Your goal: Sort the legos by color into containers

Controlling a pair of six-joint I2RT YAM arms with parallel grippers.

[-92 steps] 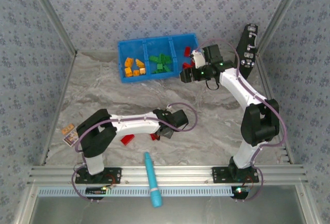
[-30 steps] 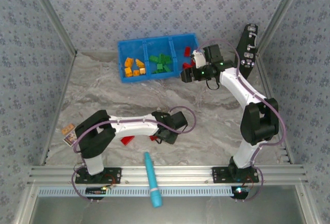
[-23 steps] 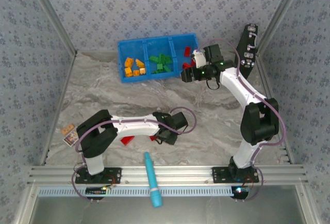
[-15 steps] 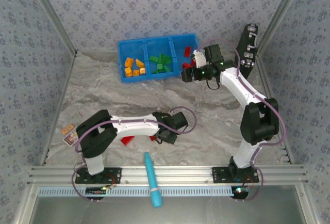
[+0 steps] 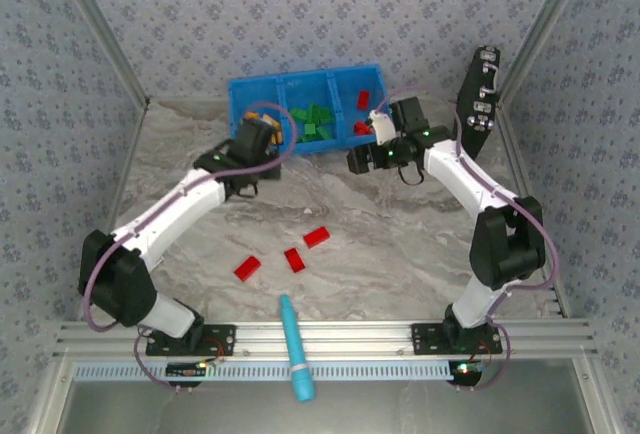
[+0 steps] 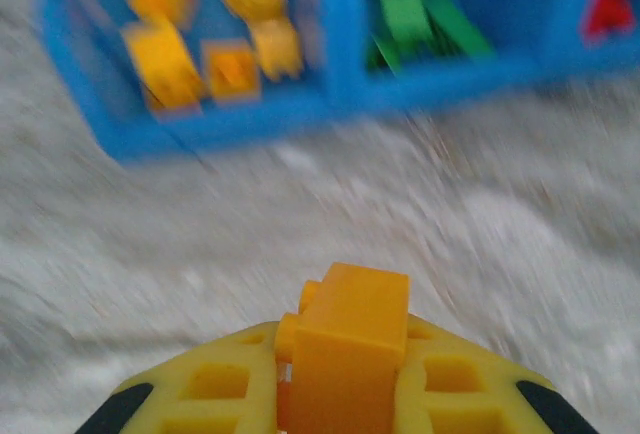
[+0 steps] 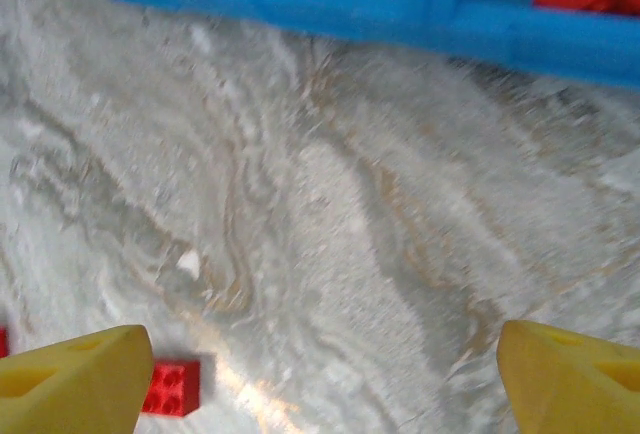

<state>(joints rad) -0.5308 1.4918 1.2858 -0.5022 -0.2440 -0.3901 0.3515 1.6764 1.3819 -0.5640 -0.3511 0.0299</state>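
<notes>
**Orange brick (image 6: pixel 347 339):** clamped upright between the yellow fingers (image 6: pixel 200 394) of the left gripper (image 6: pixel 342 399). It is carried above the marble table (image 5: pixel 400 254), just short of the near wall of the blue tray (image 5: pixel 300 78).

**Blue tray:** stands at the far side of the table, with three compartments side by side.
- The left compartment holds the orange-yellow bricks (image 6: pixel 200 44).
- The middle compartment holds the green bricks (image 5: pixel 313 121).
- The right compartment holds the red bricks (image 5: pixel 363 100).

In the top view the left gripper (image 5: pixel 255 139) sits at the near edge of the left compartment and covers part of it.

**Loose red bricks:** three lie unsorted on the table, well apart from the tray: one at left (image 5: pixel 247 268), one in the middle (image 5: pixel 294 259) and one at right (image 5: pixel 317 237).

**Right gripper (image 5: pixel 358 159):** fingers (image 7: pixel 75 384) spread wide with nothing between them. It hangs over bare table, near the front of the tray's right compartment.

**Teal stick (image 5: pixel 295 344):** lies near the front rail.

**Black case (image 5: pixel 480 89):** stands upright to the right of the tray.
</notes>
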